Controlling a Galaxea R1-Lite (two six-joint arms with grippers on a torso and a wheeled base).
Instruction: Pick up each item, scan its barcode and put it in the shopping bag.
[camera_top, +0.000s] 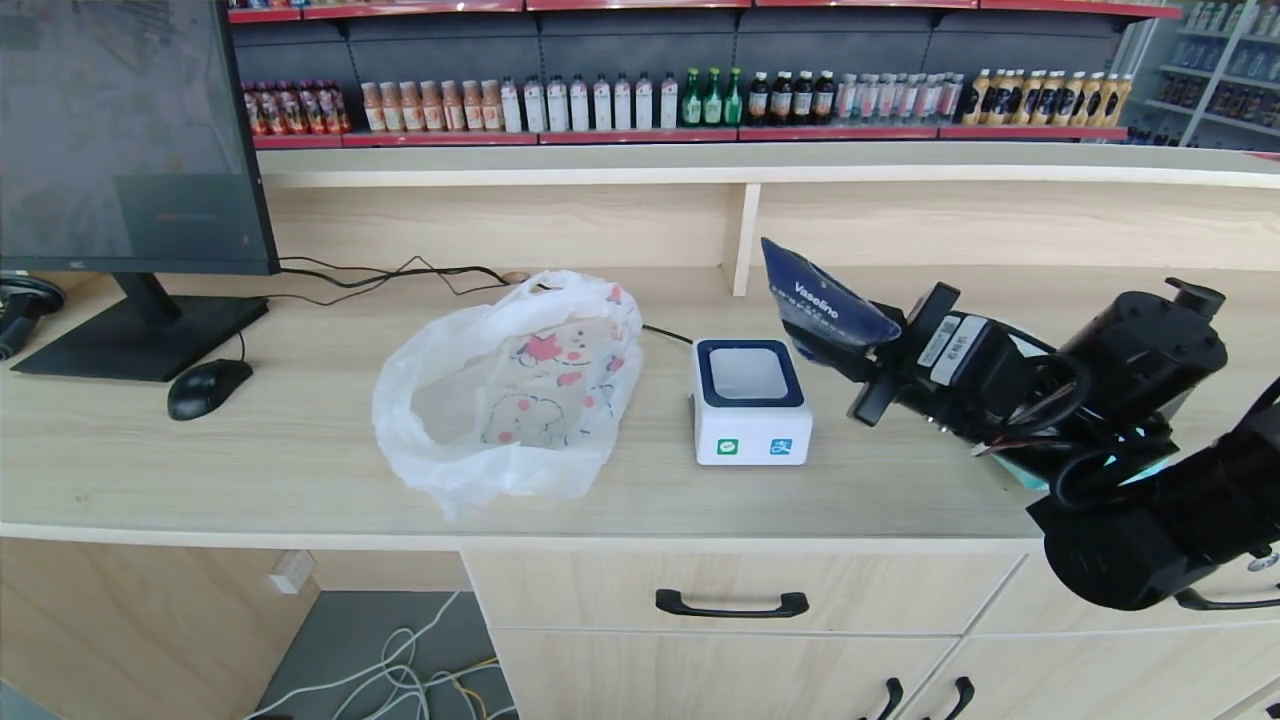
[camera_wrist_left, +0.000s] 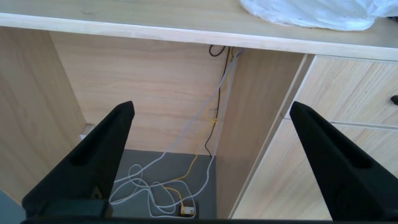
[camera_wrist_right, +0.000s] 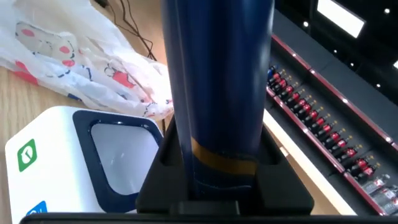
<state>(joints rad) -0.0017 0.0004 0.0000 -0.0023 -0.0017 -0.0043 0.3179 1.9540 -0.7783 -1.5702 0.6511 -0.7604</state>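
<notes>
My right gripper (camera_top: 872, 352) is shut on a dark blue tube (camera_top: 825, 306), held tilted in the air just right of the white barcode scanner (camera_top: 749, 400). In the right wrist view the blue tube (camera_wrist_right: 217, 81) stands between the fingers, with the scanner (camera_wrist_right: 93, 162) beside it and the shopping bag (camera_wrist_right: 81, 68) beyond. The white plastic shopping bag (camera_top: 510, 385) lies open on the counter left of the scanner, with a pattern printed on it. My left gripper (camera_wrist_left: 211, 155) is open, hanging below the counter edge in front of the cabinet opening.
A monitor (camera_top: 125, 140) on its stand and a black mouse (camera_top: 207, 387) sit at the counter's left. Cables (camera_top: 400, 272) run along the back. A raised shelf divider (camera_top: 742, 238) stands behind the scanner. Drawers (camera_top: 730, 603) are below; loose cords (camera_wrist_left: 168, 186) lie on the floor.
</notes>
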